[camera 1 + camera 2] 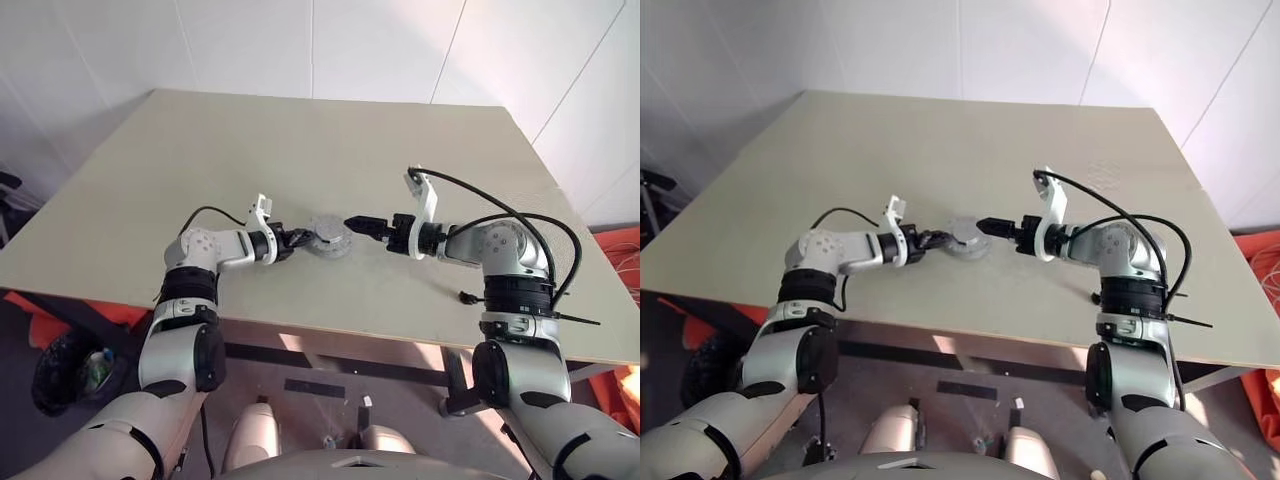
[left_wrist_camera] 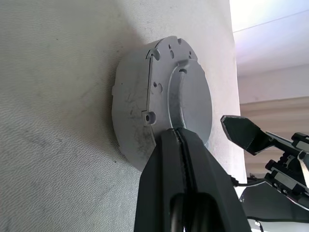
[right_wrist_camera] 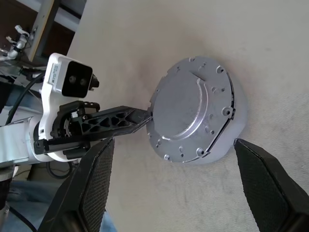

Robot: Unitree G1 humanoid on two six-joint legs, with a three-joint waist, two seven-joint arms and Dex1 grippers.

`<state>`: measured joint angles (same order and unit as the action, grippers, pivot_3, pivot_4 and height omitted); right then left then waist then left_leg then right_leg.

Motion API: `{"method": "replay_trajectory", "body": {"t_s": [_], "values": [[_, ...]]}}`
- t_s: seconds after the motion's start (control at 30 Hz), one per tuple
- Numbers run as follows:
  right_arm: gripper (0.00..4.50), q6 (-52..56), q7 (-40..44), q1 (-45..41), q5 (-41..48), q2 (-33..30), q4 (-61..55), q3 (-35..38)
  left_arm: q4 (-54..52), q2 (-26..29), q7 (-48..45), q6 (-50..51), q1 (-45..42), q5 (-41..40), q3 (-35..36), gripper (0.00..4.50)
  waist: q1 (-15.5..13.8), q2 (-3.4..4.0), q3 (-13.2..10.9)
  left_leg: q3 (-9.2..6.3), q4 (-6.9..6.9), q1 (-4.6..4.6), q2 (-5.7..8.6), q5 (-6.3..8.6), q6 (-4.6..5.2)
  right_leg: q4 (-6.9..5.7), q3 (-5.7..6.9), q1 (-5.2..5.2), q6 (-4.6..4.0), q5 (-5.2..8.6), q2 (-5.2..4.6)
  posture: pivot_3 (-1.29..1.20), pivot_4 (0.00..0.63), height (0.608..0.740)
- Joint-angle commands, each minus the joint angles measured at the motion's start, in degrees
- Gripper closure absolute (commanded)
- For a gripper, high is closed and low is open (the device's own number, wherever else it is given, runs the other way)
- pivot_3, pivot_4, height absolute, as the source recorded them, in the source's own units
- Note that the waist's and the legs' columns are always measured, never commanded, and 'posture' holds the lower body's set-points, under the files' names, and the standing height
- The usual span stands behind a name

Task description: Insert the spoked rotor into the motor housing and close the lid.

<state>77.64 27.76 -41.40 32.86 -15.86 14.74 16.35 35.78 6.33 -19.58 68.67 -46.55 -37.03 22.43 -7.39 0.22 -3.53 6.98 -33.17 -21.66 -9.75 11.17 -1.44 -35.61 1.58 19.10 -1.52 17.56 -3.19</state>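
Observation:
The motor housing (image 1: 330, 238) is a round grey metal puck lying on the table's middle, with its lid (image 2: 190, 99) sitting on top. The spoked rotor is hidden. My left gripper (image 1: 300, 240) is shut, and its tips (image 2: 177, 134) press against the lid's raised rim on the housing's left side, with nothing between them. My right gripper (image 1: 352, 224) is open just to the right of the housing, pointing at it. In the right wrist view its fingers (image 3: 99, 169) stand wide on either side of the housing (image 3: 193, 111), apart from it.
The beige table (image 1: 300, 140) has open surface all around the housing. A black cable end (image 1: 466, 297) lies near the front edge by my right arm. White walls stand behind the table.

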Motion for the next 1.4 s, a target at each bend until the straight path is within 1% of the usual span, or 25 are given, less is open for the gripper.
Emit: {"method": "replay_trajectory", "body": {"t_s": [0.03, 0.07, 0.33, 0.63, 0.8, 1.07, 1.27, 1.4], "values": [[0.03, -2.1, -1.9, -0.2, -0.7, 0.6, -1.3, -0.9, -1.8, 0.1, 0.5, -0.1, 0.7, -0.1, -0.1, 4.5, -0.2, 0.0, 0.0, 0.0, 0.01, 0.0, 0.0, -0.01, -0.02, -0.01, 0.0, 0.0, 0.0, 0.0, 0.0, 0.0, 0.0, 0.74], [0.03, -3.5, -2.4, 0.0, -1.6, 0.8, -1.4, -2.0, -2.2, 0.3, 0.6, 0.0, 0.9, -0.2, 0.0, 4.5, -0.2, 0.0, 0.0, 0.0, 0.01, 0.01, 0.0, -0.02, -0.03, -0.01, 0.0, 0.0, 0.0, 0.0, 0.0, 0.0, 0.0, 0.74], [0.03, -7.9, -6.0, -0.9, -3.8, 2.4, 1.0, -3.0, -4.4, 1.1, 1.4, 1.0, 2.1, -0.9, 0.7, 4.5, -0.4, 0.0, 0.0, 0.01, 0.05, 0.01, 0.01, -0.03, -0.06, -0.01, 0.01, 0.0, 0.02, -0.01, -0.01, 0.0, 0.0, 0.74], [0.03, -9.2, -6.9, -1.2, -3.8, 2.1, 1.5, -3.4, -5.0, 0.7, 1.0, 0.8, 2.4, -1.6, 0.5, 4.5, -0.6, 0.0, 0.0, 0.0, 0.05, -0.02, 0.0, -0.03, -0.06, -0.01, 0.02, 0.04, 0.04, -0.02, 0.0, 0.0, 0.0, 0.74], [0.03, -9.8, -7.0, -1.0, -4.0, 1.8, 1.9, -3.3, -6.2, 1.0, -1.5, 1.6, 1.9, -4.7, 2.3, 4.5, -1.0, 0.0, 0.0, 0.0, 0.04, -0.02, 0.0, -0.03, -0.06, -0.02, 0.02, 0.04, 0.05, -0.03, 0.0, 0.0, 0.0, 0.74], [0.03, -10.7, -7.6, -1.2, -3.8, 2.1, 2.0, -3.1, -5.4, 1.3, -2.5, 0.6, 0.6, -6.5, 3.8, 4.5, -1.3, 0.0, 0.0, 0.01, 0.04, -0.02, 0.01, -0.04, -0.07, -0.03, 0.01, 0.04, 0.08, -0.05, -0.01, 0.0, 0.0, 0.74], [0.03, -11.0, -8.2, -1.3, -3.2, 2.5, 1.2, -2.6, -2.1, -0.5, -2.3, 1.3, -0.7, -7.7, 4.8, 4.5, -1.3, 0.0, 0.0, 0.02, 0.02, -0.02, 0.02, -0.04, -0.07, -0.04, 0.01, 0.04, 0.1, -0.05, -0.01, 0.0, 0.0, 0.74], [0.03, -10.9, -8.4, -1.0, -3.0, 2.8, 0.4, -2.4, 4.8, -1.3, -2.1, -1.4, -2.9, -7.0, 5.7, 4.5, -1.4, 0.0, 0.0, 0.03, 0.02, -0.02, 0.02, -0.04, -0.07, -0.05, 0.01, 0.04, 0.1, -0.05, 0.0, 0.0, 0.0, 0.74]]}}
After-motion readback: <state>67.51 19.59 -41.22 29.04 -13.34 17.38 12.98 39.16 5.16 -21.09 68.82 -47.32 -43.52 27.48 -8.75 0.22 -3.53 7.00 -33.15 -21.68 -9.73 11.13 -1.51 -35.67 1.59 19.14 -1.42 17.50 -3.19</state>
